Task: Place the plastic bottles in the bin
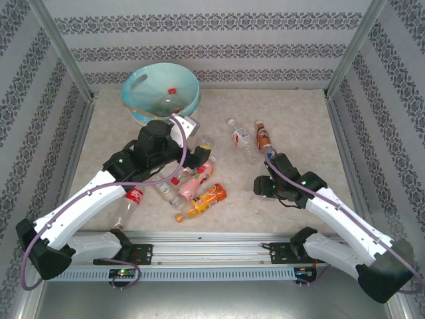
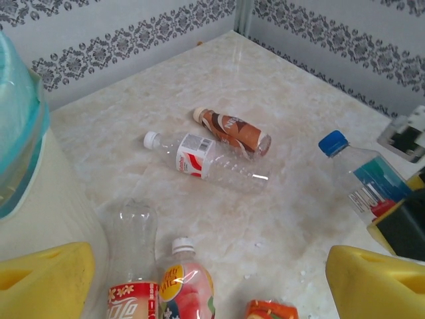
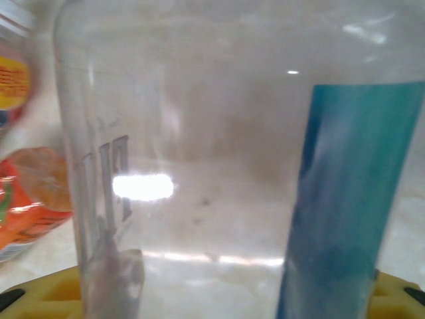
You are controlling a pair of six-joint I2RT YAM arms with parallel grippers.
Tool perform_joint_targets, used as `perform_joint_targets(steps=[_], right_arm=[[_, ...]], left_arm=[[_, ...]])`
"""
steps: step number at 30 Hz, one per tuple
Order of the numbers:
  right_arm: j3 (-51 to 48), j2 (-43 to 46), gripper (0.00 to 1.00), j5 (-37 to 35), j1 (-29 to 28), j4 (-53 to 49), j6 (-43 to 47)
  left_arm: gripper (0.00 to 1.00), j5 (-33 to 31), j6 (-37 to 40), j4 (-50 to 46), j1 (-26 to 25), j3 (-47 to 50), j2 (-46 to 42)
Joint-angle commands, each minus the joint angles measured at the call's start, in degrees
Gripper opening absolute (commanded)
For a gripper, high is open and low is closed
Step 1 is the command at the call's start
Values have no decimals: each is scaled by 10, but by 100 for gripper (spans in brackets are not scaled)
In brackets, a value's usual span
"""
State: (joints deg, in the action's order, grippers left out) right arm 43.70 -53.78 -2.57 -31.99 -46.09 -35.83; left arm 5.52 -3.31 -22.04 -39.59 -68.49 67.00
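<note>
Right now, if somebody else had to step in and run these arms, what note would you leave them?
Left gripper: open, empty, above the pink bottle.
Right gripper: jaws either side of the blue-capped bottle; grip not certain.
Done: one red-capped bottle lies in the bin.
Left to do: that blue-capped one, the white-capped bottle, the brown bottle, the pink one, the orange bottle, the red-label bottle, other clear ones nearby.

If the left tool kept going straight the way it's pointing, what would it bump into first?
Probably the far table top or the wall near the back right corner; depth is unclear.
</note>
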Motion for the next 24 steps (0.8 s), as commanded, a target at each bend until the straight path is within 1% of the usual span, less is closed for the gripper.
perform_joint_targets(steps=[1, 3, 8, 10, 13, 14, 21, 24], right_arm=[[33, 19, 55, 1, 3, -7, 53], [40, 24, 55, -5, 3, -2, 55], [57, 25, 54, 29, 3, 25, 71], [66, 27, 54, 50, 4, 37, 83], [74, 35, 53, 91, 3, 68, 100], [74, 38, 53, 102, 3, 83, 104], [111, 34, 53, 177, -4, 147, 143], [129, 32, 53, 203, -6, 162, 156]], left_arm=[[91, 1, -53, 17, 13, -37, 21], [91, 5, -66, 21, 17, -48, 33], [90, 23, -109, 40, 33, -68, 46], [90, 58, -124, 50, 43, -73, 48], [90, 138, -142, 66, 57, -78, 53], [90, 154, -149, 72, 61, -78, 55], [89, 243, -215, 85, 97, -96, 72], [89, 255, -229, 91, 101, -92, 65]])
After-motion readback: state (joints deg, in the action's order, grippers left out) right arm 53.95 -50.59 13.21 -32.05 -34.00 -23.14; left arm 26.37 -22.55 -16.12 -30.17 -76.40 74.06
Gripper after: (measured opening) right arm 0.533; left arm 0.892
